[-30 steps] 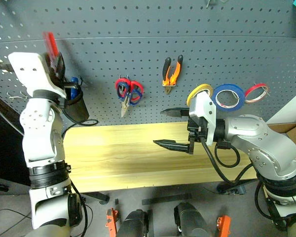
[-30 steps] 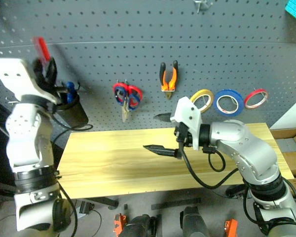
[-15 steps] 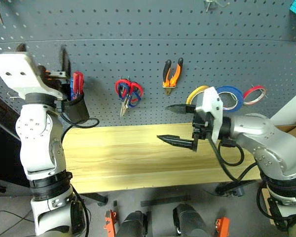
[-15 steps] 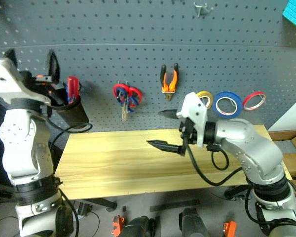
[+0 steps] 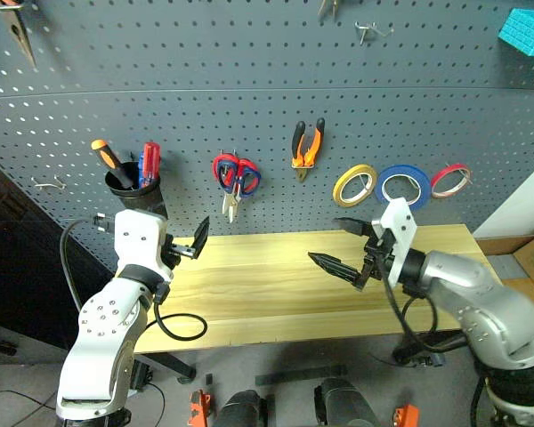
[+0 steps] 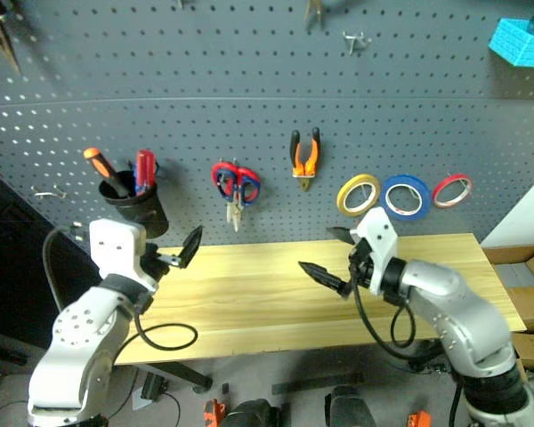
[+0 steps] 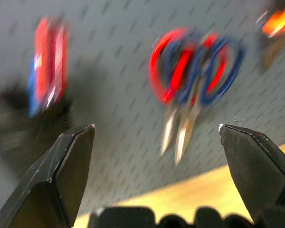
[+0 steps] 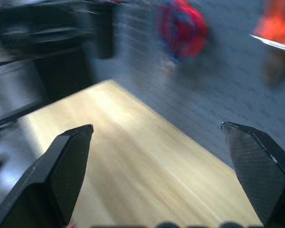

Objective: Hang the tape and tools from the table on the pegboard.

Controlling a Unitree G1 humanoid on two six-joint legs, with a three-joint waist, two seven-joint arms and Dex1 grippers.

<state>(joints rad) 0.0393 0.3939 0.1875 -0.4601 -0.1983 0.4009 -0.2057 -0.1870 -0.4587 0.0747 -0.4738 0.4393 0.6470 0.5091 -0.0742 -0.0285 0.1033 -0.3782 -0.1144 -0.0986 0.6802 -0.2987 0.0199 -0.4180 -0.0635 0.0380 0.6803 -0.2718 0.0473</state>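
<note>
Both grippers hover spread and empty over the counter [image 5: 276, 289]: left gripper [image 7: 154, 142], right gripper [image 5: 345, 245]. Wrist views blur the blue-handled scissors [image 7: 213, 71] overlapping red ones.

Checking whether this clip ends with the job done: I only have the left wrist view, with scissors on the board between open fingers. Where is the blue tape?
Observer: The blue tape hangs on the pegboard, between a yellow ring and a red ring, to the right of the pliers.
Operator: And is the other arm carrying anything?
Observer: No. The right gripper is open with nothing between its fingers, held over the right half of the table.
</note>
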